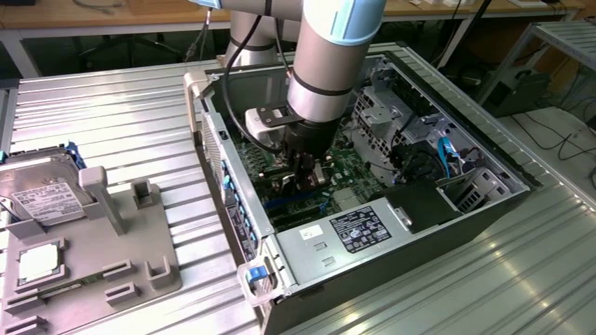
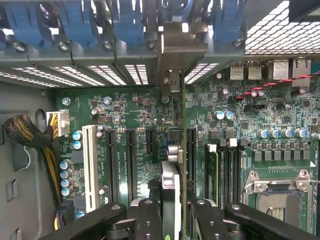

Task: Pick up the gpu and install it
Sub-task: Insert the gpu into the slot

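My gripper (image 1: 306,183) is down inside the open computer case (image 1: 479,150), over the green motherboard (image 1: 349,171). It is shut on the gpu (image 2: 171,182), which shows edge-on between the two black fingers (image 2: 149,220) in the wrist view. The card stands upright above the motherboard (image 2: 145,120), in line with the black expansion slots (image 2: 131,165). Its silver end bracket (image 2: 180,47) reaches the case's rear slot wall. Whether the card's edge sits in a slot is hidden.
A grey fixture tray (image 1: 139,269) at the exterior view's left carries a hard drive (image 1: 42,188) and a processor chip (image 1: 39,262). Inside the case are the power supply (image 1: 345,234), a drive cage (image 1: 391,112), blue bracket clips (image 2: 127,22), a white slot (image 2: 90,167) and the processor socket (image 2: 277,200).
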Motion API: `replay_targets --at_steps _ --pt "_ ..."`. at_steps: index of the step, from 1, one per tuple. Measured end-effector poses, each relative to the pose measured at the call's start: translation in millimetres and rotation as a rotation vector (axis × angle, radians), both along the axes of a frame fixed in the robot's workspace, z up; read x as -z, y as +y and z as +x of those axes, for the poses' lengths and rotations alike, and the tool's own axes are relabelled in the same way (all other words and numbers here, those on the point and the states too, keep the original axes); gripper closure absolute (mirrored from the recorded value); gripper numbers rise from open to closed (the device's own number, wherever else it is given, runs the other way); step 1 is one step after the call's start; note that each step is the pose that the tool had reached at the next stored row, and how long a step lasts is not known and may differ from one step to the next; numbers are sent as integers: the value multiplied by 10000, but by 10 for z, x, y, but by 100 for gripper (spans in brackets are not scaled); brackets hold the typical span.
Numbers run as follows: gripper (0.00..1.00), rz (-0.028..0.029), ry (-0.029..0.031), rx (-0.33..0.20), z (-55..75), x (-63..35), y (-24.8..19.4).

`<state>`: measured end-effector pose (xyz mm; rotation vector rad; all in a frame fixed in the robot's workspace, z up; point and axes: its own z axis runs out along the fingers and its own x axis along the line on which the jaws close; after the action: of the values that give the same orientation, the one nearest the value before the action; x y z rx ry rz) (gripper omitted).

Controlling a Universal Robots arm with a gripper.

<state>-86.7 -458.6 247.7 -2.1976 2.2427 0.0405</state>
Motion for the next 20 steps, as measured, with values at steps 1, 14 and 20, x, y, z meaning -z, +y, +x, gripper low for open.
replay_targets --at_steps 1,14,20 --pt "72 0 0 0 0 0 0" --pt "72 0 0 0 0 31 0" --pt "72 0 1 0 0 31 0"
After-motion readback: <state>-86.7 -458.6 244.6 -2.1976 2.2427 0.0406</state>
